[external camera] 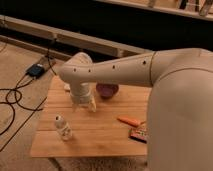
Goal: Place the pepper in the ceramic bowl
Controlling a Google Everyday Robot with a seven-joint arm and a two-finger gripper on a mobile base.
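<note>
The slim orange pepper (129, 121) lies on the wooden table (95, 137) at the right, beside the arm. The dark purple ceramic bowl (107, 90) stands at the back of the table, partly hidden by the white arm. My gripper (84, 106) hangs below the arm's wrist over the table's left middle, left of the bowl and well left of the pepper. It holds nothing that I can see.
A flat dark box with orange markings (138, 134) lies just right of the pepper near the arm. A small clear bottle (63, 128) stands front left. Cables (15, 100) and a dark device (37, 70) lie on the floor at the left.
</note>
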